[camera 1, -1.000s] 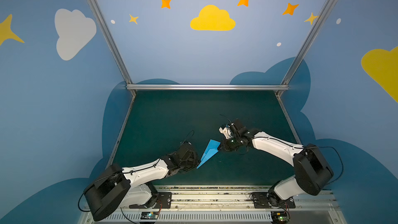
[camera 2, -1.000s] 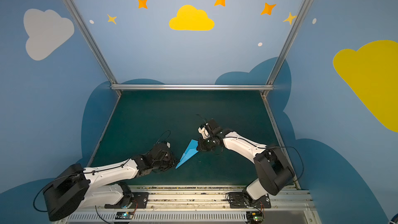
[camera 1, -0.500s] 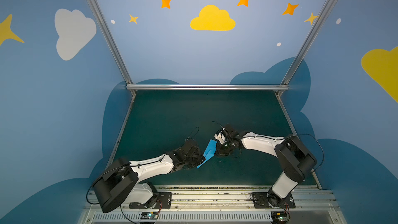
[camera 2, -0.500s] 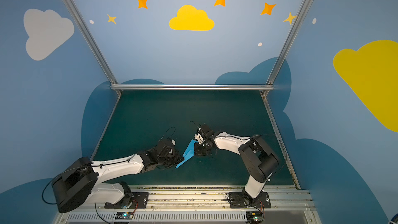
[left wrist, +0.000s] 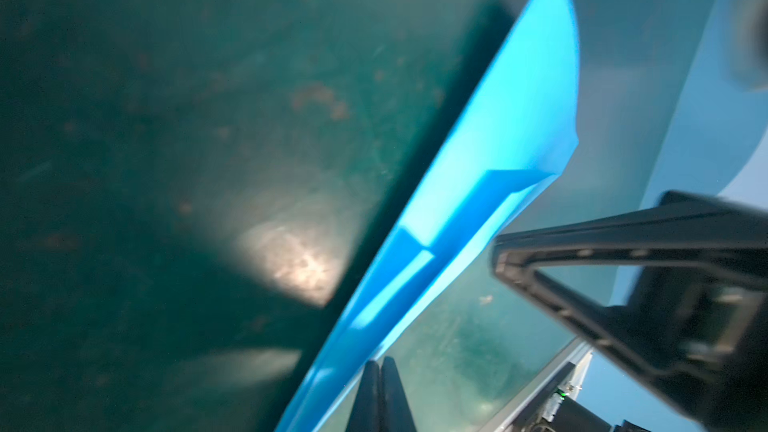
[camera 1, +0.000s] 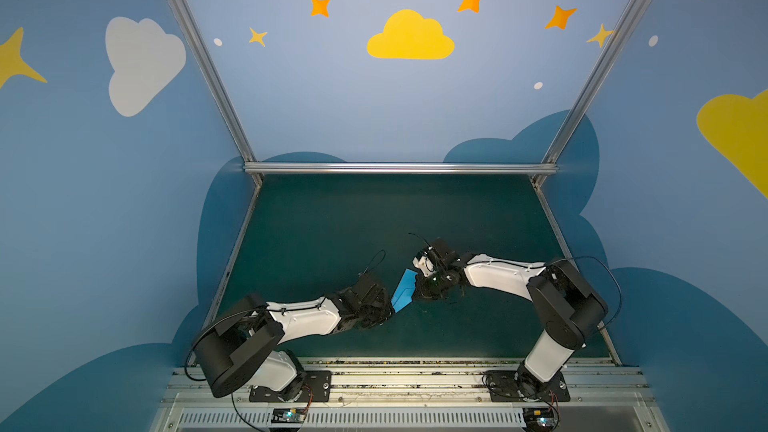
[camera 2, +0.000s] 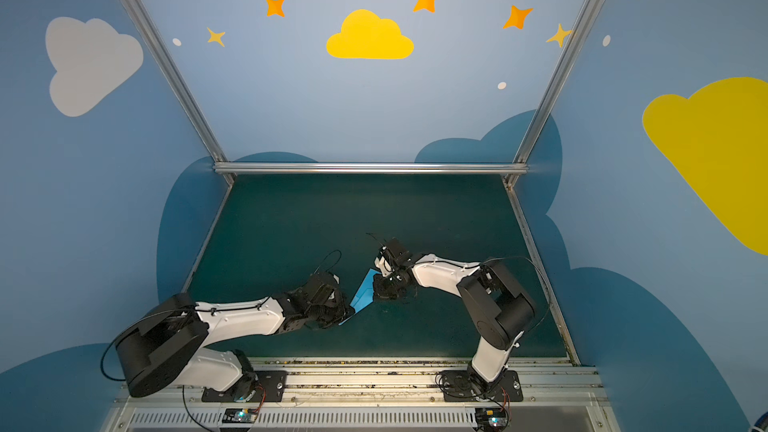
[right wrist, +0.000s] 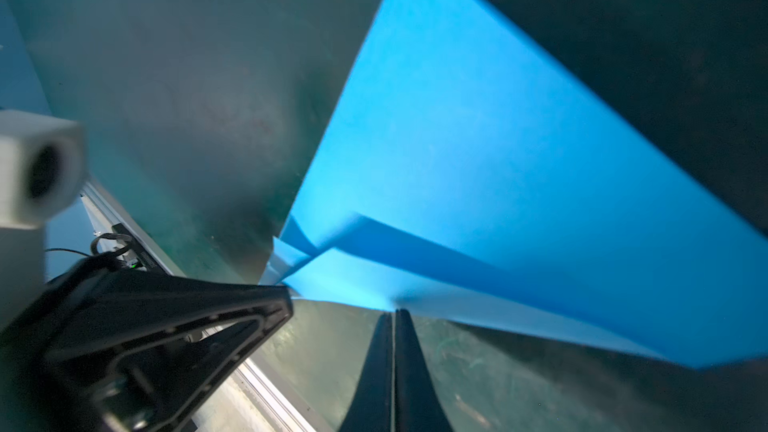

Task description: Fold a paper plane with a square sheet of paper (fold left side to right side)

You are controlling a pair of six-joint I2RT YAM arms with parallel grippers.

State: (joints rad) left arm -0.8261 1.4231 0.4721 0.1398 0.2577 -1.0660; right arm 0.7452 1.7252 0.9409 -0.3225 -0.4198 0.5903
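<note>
- Left gripper and right gripper were each clenched on an edge of the plane, by the very tips.
- The plane was tilted between them, over the mat.
- Moving both together, never apart, would likely avoid tearing it.

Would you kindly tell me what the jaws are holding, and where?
The paper plane: jaws of left gripper pinch near its nose, of right gripper its wide tail end.
</note>
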